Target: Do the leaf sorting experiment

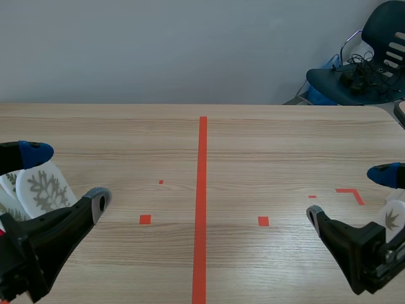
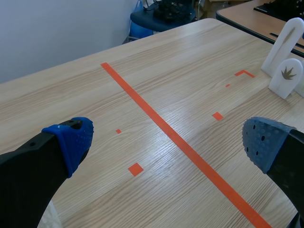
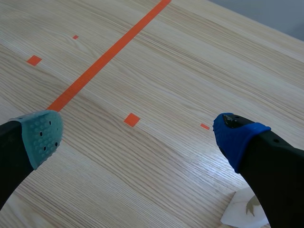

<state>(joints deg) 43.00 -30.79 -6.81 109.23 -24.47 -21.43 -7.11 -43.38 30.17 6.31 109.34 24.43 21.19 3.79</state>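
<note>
Hands were wide open, holding nothing. My left hand (image 1: 66, 176) hung at the frame's lower left by the leaf tiles (image 1: 44, 190), my right hand (image 1: 348, 194) at lower right beside a small group of tiles. Each was likely parked near its own stock, ready to sort.

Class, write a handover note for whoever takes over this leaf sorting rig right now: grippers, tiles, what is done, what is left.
Left gripper: open, holding nothing, by a cluster of white printed tiles on its own side.
Right gripper: open, holding nothing, beside a small white leaf tile; a taller white tile stands next to that one.
Done: nothing visibly sorted.
Left: pick up and sort every tile.
</note>
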